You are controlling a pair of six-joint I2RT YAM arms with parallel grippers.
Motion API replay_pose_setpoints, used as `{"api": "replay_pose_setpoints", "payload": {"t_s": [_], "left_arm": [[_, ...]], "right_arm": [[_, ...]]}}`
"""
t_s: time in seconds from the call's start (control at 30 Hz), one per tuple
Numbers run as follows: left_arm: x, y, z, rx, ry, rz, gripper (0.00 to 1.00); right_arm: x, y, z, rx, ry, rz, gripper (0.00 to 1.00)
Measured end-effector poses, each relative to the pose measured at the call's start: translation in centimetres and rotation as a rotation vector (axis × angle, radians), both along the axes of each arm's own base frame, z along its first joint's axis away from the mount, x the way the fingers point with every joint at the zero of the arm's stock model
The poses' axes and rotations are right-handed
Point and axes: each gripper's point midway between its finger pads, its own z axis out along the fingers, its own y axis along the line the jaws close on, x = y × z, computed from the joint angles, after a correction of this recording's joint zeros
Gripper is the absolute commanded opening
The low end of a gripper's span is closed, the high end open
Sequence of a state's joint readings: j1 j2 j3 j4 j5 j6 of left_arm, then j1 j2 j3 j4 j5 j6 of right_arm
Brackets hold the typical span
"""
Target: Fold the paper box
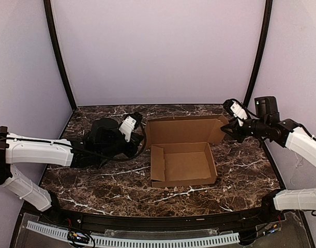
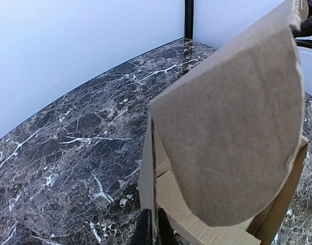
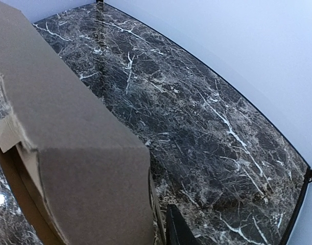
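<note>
Box (image 1: 186, 165): likely light, stiff, dents easily | left pincer (image 1: 139, 136) clenched on its 10 o'clock wall | right pincer (image 1: 229, 127) at 2 o'clock flap, grip unclear | grab edges near creases

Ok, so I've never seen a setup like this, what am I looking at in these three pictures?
Two robot arms, each ending in a two-finger gripper. The wide picture looks down from above and behind them; the other two are taken from the wrists. On the marble table sits a brown paper box, sides folded up, lid standing at the far side. The left gripper pinches cardboard at the box's far left corner. The right gripper is at the lid's right flap; whether it grips is unclear.
</note>
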State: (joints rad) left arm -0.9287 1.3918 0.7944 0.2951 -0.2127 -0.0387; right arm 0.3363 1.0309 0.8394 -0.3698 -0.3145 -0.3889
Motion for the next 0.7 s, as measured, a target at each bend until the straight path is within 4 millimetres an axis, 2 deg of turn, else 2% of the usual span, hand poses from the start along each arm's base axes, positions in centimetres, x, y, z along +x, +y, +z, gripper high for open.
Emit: {"api": "replay_pose_setpoints", "payload": {"t_s": [0.17,0.37,0.7], "left_arm": [[0.1,-0.4,0.2,-0.014,0.023,0.000,0.01],[0.7,-0.8,0.6,-0.025,0.064,0.022,0.01],[1.4,-1.1,0.8,-0.060,0.139,0.060,0.01]], "right_arm": [[-1.0,1.0,0.7,0.040,0.006,0.014,0.12],[-1.8,1.9,1.0,0.056,0.012,-0.001,0.00],[-1.0,2.5,0.6,0.064,0.023,-0.139,0.00]]}}
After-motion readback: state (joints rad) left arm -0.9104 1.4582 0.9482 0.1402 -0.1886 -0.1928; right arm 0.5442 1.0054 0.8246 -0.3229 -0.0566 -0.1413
